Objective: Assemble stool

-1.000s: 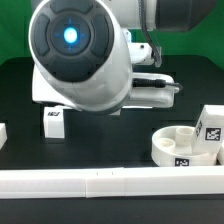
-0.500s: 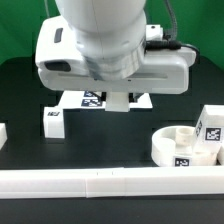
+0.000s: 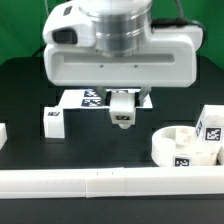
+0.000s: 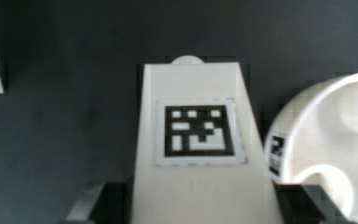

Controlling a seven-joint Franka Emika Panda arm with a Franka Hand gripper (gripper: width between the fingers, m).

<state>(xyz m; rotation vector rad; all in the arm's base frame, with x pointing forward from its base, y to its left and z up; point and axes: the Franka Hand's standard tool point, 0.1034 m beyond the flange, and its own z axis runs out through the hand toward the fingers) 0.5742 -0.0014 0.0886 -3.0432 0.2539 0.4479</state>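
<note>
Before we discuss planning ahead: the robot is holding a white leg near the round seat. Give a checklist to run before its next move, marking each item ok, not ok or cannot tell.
1. Held leg clamped in the tool: ok.
2. Seat disc lying with its sockets facing up: ok.
3. Held leg over a socket: not ok; it hangs to the exterior view's left of the seat disc.
4. Held leg's joining end turned the right way: cannot tell.
5. Leg by the seat disc's far side properly seated: cannot tell.
</note>
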